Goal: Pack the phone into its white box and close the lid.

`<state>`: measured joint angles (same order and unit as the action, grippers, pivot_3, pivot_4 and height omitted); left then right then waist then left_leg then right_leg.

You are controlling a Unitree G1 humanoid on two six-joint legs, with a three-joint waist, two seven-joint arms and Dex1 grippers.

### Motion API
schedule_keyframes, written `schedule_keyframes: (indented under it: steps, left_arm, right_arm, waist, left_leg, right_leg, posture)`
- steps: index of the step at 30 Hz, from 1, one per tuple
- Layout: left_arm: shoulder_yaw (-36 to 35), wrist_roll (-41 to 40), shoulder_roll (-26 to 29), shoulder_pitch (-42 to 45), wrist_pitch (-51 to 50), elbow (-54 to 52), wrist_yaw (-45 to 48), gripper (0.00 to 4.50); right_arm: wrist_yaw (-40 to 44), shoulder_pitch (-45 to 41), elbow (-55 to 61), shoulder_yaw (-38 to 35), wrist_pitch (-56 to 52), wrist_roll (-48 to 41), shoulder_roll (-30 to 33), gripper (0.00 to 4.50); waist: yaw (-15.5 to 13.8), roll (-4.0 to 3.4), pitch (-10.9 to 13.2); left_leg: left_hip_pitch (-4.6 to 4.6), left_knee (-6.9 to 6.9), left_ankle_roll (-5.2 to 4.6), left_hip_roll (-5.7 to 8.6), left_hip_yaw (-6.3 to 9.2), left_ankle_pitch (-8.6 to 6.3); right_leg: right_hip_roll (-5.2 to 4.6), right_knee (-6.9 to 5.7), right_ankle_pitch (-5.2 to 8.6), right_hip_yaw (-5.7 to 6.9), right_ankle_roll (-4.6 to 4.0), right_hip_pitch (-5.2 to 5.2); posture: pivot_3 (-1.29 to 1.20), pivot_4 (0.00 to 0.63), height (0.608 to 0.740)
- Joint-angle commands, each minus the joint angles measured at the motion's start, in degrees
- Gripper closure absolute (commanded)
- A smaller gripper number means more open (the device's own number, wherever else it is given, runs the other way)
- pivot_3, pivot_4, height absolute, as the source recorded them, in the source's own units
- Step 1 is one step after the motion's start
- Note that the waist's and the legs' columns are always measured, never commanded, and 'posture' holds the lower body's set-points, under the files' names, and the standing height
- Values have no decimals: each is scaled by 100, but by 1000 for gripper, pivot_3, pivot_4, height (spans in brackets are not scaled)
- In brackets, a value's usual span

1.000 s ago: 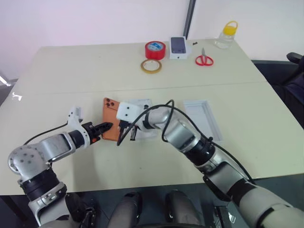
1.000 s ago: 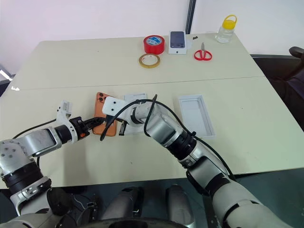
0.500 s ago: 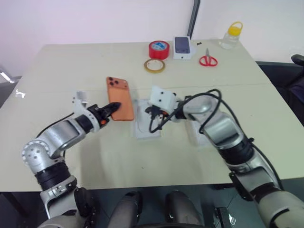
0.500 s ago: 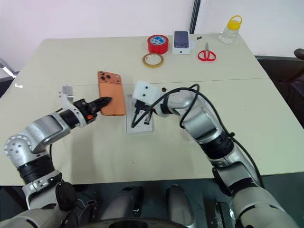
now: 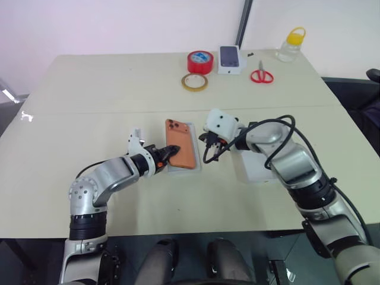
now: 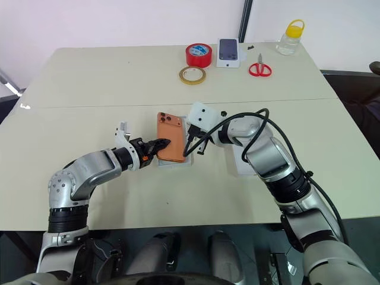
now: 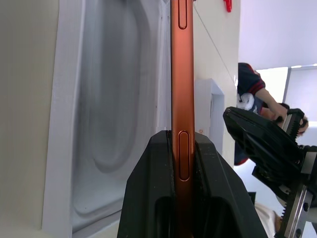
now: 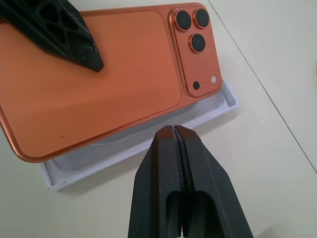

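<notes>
One orange phone (image 5: 180, 151) is held back-up over the white box (image 8: 143, 144), its camera cluster at the end farther from the robot; it is pinched at its left long side between the two black fingers of the left gripper (image 5: 168, 154), which are seen in the left wrist view clamped on the phone's thin edge, one finger (image 7: 151, 198) on each face. The phone is tilted slightly across the box, so that a strip of the box's white rim and inner wall is left showing along one long side and at one corner; whether the phone touches the box anywhere cannot be told. Just beside the box, on the side away from the left arm, the right gripper (image 8: 174, 136) is poised with its fingers pressed together on nothing, the tips pointed at the box's rim and apart from the phone. Beyond that gripper, still on the side away from the left arm, the lid (image 5: 256, 167) is lain open side up on the table (image 5: 107, 89), partly hidden by the right forearm. Well apart from the box, along the table's far edge, a red tape roll (image 5: 200, 62), a tan tape ring (image 5: 195, 82), a small white box topped with a dark phone (image 5: 231, 60), red-handled scissors (image 5: 261, 73) and a clear bottle with a yellow cap (image 5: 289, 45) are set out.
</notes>
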<state>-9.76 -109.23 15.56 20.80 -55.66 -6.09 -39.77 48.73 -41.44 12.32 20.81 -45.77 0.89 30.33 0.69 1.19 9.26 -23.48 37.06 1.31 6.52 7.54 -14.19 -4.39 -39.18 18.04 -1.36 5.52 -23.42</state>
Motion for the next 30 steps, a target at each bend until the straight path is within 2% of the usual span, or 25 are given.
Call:
schedule_keyframes:
  steps: [1, 2, 6, 11, 25, 29, 30]
  left_arm:
    - [120, -56, 49, 44, 151, -54, 246, 4464]
    - [144, -53, 58, 50, 181, -45, 277, 4464]
    - [229, -20, 95, 83, 281, -6, 399, 2630]
    - [296, -87, 180, 133, 358, -78, 436, 40]
    - [501, -66, 1348, 346, 172, -693, 646, 40]
    - [478, 289, 1778, 341, 57, -795, 967, 40]
    - [462, 815, 2074, 321, -11, -812, 1203, 266]
  right_arm:
    - [-49, -39, 197, -132, 45, -49, 55, 4500]
    - [-49, -41, 192, -126, 48, -50, 59, 4500]
    - [-48, -47, 175, -95, 63, -34, 68, 4500]
    - [-42, -50, 171, -81, 63, -27, 74, 4500]
    - [-67, -66, 70, -63, 138, 2, 78, 4500]
    - [-98, -86, 25, -83, 137, 2, 78, 4500]
    - [-133, -95, -35, -63, 111, 34, 72, 4500]
  waist:
    - [4, 0, 0]
    - [4, 0, 0]
    - [4, 0, 0]
    - [5, 0, 0]
    - [8, 0, 0]
    - [19, -1, 0]
    - [16, -1, 0]
  left_leg:
    - [0, 0, 0, 0, 0, 0]
    - [0, 0, 0, 0, 0, 0]
    - [0, 0, 0, 0, 0, 0]
    - [0, 0, 0, 0, 0, 0]
    - [0, -2, 0, 0, 1, 0]
    - [0, -7, 0, -2, 1, 0]
    - [0, -6, 0, -2, 1, 0]
  right_leg:
    - [0, 0, 0, 0, 0, 0]
    - [0, 0, 0, 0, 0, 0]
    - [0, 0, 0, 0, 0, 0]
    - [0, 1, 0, 0, 0, 0]
    - [0, 5, 0, 0, 0, 2]
    - [2, 3, 1, -1, -1, -1]
    - [1, 3, 1, -1, 0, -1]
  posture:
    - [0, 150, 740]
    - [0, 150, 740]
    - [0, 150, 740]
    - [0, 150, 740]
    - [0, 150, 740]
    - [0, 150, 740]
    - [0, 150, 740]
